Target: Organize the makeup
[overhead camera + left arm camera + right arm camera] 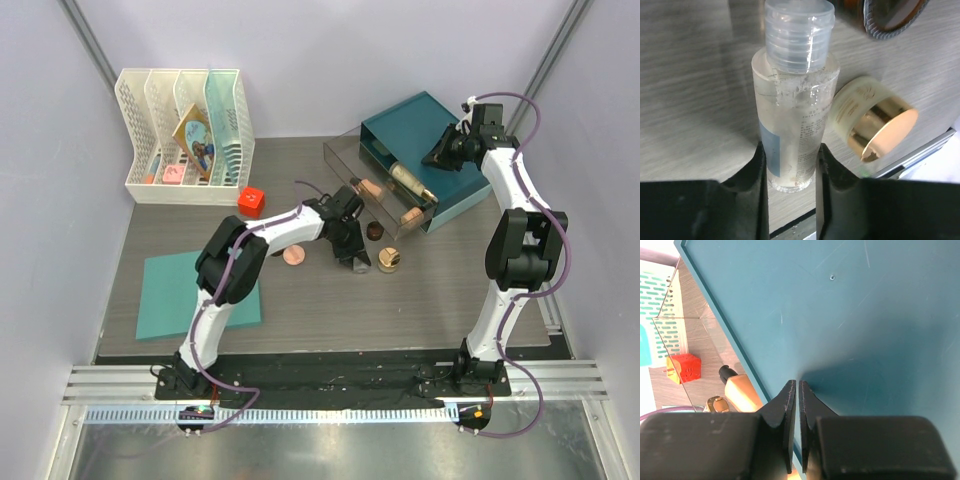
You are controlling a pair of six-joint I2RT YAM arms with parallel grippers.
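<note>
In the top view, the left gripper is down near the middle of the table, between the pink compact and the gold-lidded jar. A dark brown jar stands just behind it. What it has between its fingers is hidden here. The right gripper is over the teal box at the far right corner. Beside this box is the clear organizer, where the beige tube and the peach sticks already lie.

In the left wrist view, the clear bottle is between the two fingers, which seem to press on both sides close to its base, so I read it as clamped. The cap end points away from them. I cannot tell if the bottle lies flat or leans up. The gold-lidded jar is just beside it on the right.

I judge the bottle light, with liquid inside, thin smooth walls and a round body. It can slip or turn in the grip, and a hard squeeze may dent it. A hold so near the base may let the cap end drop, and the middle of the body looks a safer place.

In the right wrist view, the right fingers are together with nothing between them, over the flat top of the teal box.
</note>
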